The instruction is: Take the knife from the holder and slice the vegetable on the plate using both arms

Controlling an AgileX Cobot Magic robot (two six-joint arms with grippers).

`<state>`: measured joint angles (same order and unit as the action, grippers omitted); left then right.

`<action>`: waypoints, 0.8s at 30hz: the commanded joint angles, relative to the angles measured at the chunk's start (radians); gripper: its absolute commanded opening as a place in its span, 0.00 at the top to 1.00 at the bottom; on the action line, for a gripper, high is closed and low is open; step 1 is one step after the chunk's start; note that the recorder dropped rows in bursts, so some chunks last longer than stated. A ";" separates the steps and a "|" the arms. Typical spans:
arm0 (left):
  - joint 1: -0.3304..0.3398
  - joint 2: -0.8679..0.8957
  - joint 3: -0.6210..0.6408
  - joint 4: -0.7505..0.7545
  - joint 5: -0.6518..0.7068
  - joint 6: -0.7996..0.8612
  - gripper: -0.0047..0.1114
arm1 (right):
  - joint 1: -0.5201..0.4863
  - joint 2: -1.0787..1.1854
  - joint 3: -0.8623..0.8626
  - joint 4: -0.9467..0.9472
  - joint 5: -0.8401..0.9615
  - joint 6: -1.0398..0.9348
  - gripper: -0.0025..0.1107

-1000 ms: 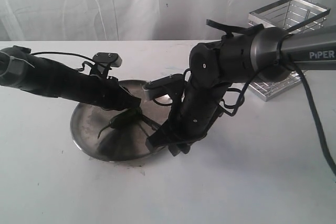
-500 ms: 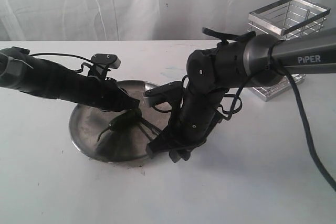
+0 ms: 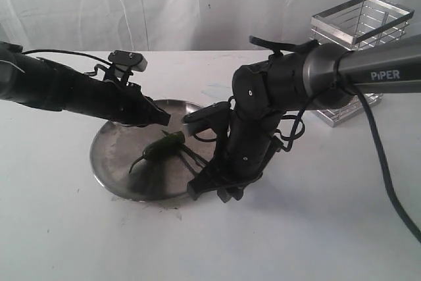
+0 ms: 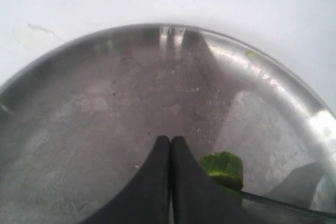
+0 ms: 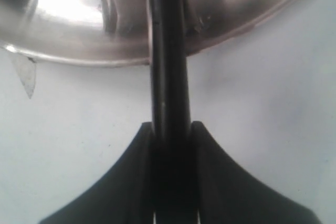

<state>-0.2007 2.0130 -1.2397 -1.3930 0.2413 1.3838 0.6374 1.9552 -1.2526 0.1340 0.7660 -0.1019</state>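
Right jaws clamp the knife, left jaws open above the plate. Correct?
No. On the left gripper the jaws are shut, tips pressed together above the plate; the left wrist view shows it. The right gripper does clamp the knife.

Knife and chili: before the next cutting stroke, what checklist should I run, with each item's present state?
1. The knife clamped in the right gripper: ok.
2. The vegetable lying on the plate: ok.
3. The left gripper pinning the vegetable: not ok, it is shut and empty beside it.
4. The knife reaching over the plate towards the vegetable: ok.
5. The knife touching the vegetable: cannot tell.
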 commanded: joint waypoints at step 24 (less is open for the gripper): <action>0.001 0.077 -0.029 -0.018 0.058 0.007 0.96 | -0.010 0.002 -0.003 -0.008 -0.005 0.027 0.98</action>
<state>-0.2007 2.0894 -1.2647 -1.3924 0.2743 1.3863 0.6374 1.9607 -1.2526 0.1314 0.7660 -0.0816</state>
